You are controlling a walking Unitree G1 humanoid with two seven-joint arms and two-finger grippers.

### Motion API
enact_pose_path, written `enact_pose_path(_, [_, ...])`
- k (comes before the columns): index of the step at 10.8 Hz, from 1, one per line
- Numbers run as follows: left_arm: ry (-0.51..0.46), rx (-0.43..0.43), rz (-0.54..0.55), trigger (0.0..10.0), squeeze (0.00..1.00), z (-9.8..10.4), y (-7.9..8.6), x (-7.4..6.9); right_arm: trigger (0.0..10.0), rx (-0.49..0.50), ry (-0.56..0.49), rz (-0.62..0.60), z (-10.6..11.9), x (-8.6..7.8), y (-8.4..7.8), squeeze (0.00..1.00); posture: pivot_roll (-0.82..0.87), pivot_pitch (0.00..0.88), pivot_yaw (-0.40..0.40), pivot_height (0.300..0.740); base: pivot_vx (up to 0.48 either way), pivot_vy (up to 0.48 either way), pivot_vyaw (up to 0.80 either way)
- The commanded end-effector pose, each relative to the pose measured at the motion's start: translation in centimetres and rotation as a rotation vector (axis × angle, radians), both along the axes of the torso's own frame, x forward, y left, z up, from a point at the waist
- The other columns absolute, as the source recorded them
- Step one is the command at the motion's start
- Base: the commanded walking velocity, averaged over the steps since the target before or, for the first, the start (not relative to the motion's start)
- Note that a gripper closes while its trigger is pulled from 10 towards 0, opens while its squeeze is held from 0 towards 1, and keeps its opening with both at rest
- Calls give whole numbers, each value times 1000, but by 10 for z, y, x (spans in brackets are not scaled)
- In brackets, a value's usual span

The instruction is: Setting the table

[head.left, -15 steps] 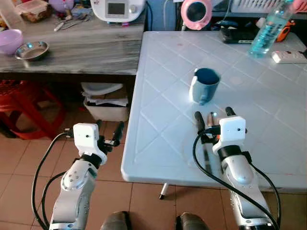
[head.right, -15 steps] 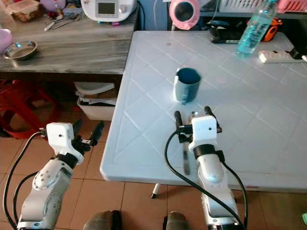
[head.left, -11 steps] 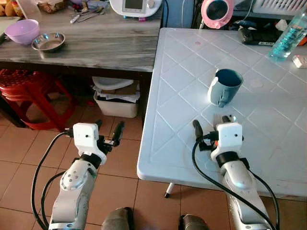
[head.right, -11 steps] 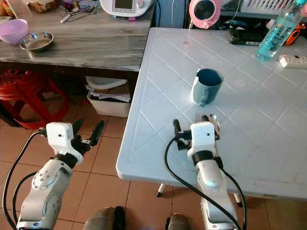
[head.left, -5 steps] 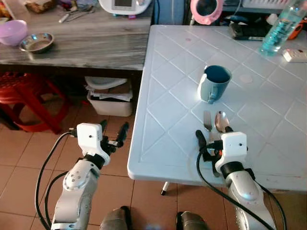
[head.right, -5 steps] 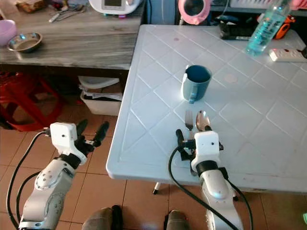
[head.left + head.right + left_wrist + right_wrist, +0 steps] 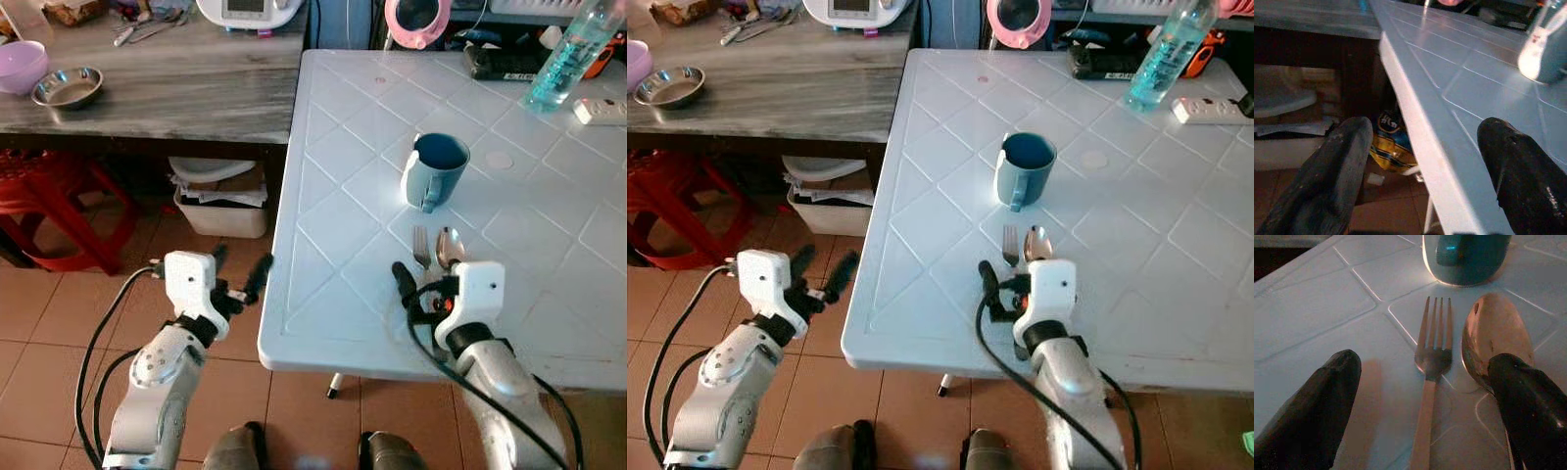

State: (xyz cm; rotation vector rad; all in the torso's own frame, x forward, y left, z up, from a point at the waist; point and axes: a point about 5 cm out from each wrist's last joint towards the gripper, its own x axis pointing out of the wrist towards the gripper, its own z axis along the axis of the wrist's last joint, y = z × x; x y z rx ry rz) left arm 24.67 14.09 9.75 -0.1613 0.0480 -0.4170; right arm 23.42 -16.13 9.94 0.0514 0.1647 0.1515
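Note:
A blue mug (image 7: 434, 168) stands on the white table (image 7: 333, 196). Just in front of it a fork (image 7: 421, 245) and a spoon (image 7: 449, 245) lie side by side, heads toward the mug. My right gripper (image 7: 426, 284) is open over their handles near the table's front edge. In the right wrist view the fork (image 7: 1431, 357) and spoon (image 7: 1496, 335) lie between the two spread fingers (image 7: 1308, 416). My left gripper (image 7: 240, 269) is open and holds nothing, hanging off the table's left side, level with its edge (image 7: 1415, 142).
A grey wooden counter (image 7: 176, 88) to the left carries a purple bowl (image 7: 22, 67) and a metal bowl (image 7: 67, 88). A water bottle (image 7: 560, 59), a power strip (image 7: 600, 110) and a pink object (image 7: 416, 20) sit at the table's far side. A red stool (image 7: 49, 196) and a bin (image 7: 220, 196) stand below the counter.
The right gripper has drawn back toward the table's front edge, uncovering the fork and spoon, which stay lying on the table. The camera view has shifted.

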Motion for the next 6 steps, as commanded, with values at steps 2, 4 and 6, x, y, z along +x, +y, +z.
enact_pose_path(2, [-6, -5, -49, 10000, 0, 3, -3, -2, 10000, 54, 139, 60, -18, -8, 7, 0, -78, 142, 39, 740, 0, 0, 0])
enact_pose_path(4, [-9, 10, -132, 10000, 0, 3, -9, -7, 10000, -8, 239, 113, -25, -13, 8, 0, -82, 142, 34, 740, 0, 0, 0])
enact_pose_path(6, [-7, 4, -127, 10000, 0, 2, -9, -7, 10000, -6, 275, 28, -29, -18, -5, 0, -86, 146, 30, 740, 0, 0, 0])
